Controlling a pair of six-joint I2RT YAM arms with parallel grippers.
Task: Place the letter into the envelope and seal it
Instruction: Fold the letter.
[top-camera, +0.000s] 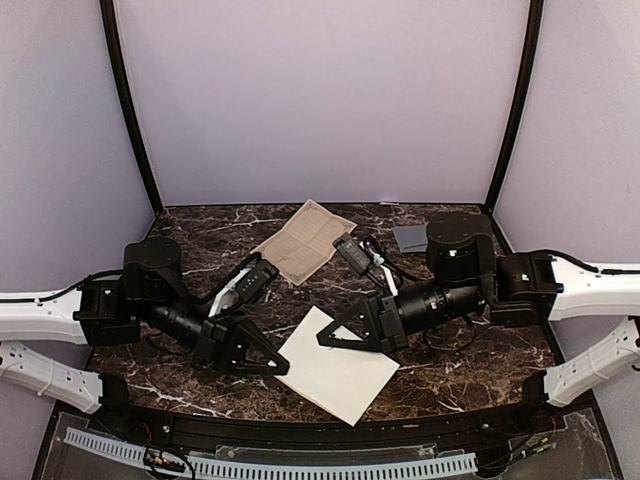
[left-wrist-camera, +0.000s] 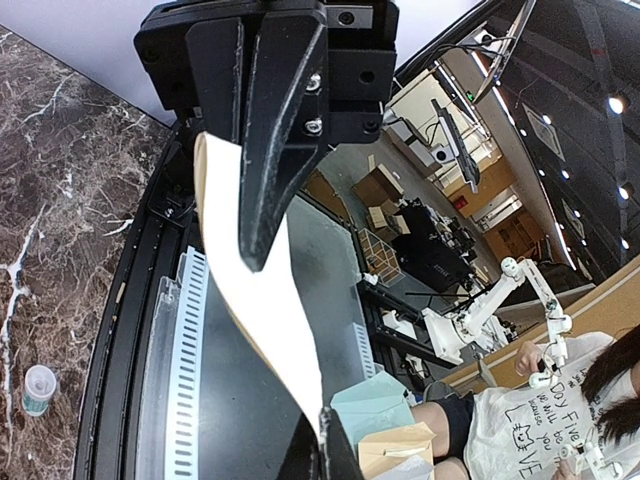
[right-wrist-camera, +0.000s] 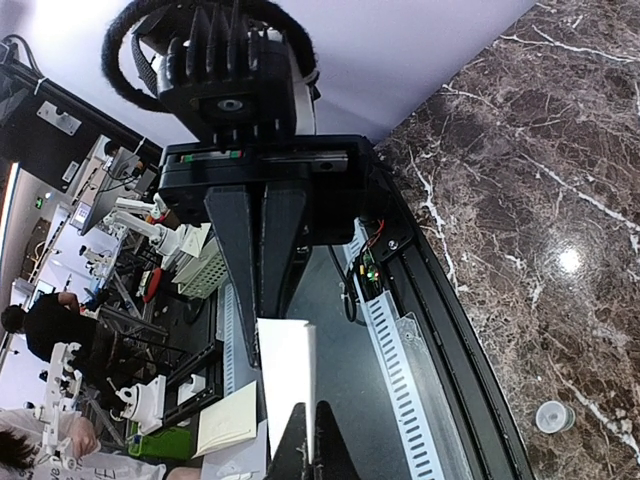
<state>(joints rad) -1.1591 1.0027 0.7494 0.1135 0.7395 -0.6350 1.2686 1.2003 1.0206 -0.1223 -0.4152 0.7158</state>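
At lower centre of the frame, the left gripper (top-camera: 272, 364) and right gripper (top-camera: 328, 341) pinch opposite edges of the white letter (top-camera: 340, 385). The grey envelope (top-camera: 412, 237) lies upper right. Unfolding the letter likely comes next.

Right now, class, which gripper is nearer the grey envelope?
Right. Both hold the white sheet. The right gripper sits left of the envelope, toward the near edge; the left gripper is farther left and nearer that edge.
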